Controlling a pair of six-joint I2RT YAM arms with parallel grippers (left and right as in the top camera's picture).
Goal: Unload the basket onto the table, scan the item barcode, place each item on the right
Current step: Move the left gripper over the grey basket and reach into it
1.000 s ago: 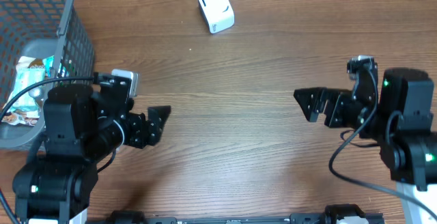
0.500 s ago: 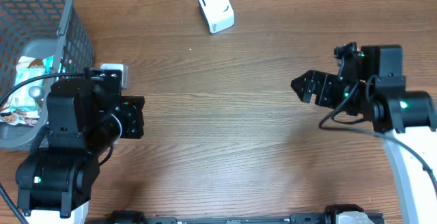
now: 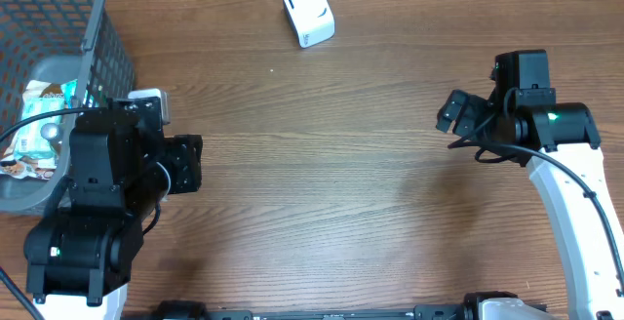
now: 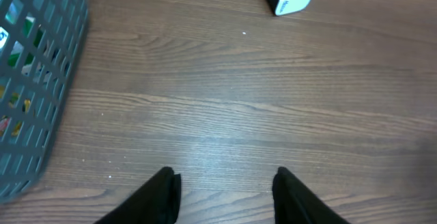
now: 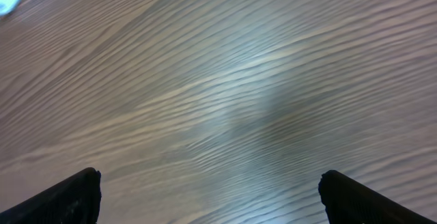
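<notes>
Left hand (image 4: 225,183): both fingers (image 4: 162,193) in wrist view, apart with a clear gap, nothing between them; bare table (image 3: 322,174) below. Hand sits at the left side of the table, just beside the right wall of the grey basket (image 3: 109,61), pointing toward the table's middle; whether the arm housing touches the basket cannot be told from overhead. Right hand (image 5: 209,190): fingers at the far L and R edges of the wrist view, spread wide, empty, only wood grain beneath; wrist view is blurred. From overhead it is over the right side of the table, well apart from everything else, angled to the left. Task item: packets (image 3: 37,130) lie inside the basket at the far-left corner, partly hidden by the mesh and by the left arm; at least one is light blue-green w/ a brown-and-white one next to it. No barcode legible. Neither hand touches the packets. Scanner (image 3: 308,12): small white box, standing on the table at the far edge, approx. centre, tilted slightly; well apart from both hands and from the basket. In the left wrist view it shows at top right, ahead of the fingers.
</notes>
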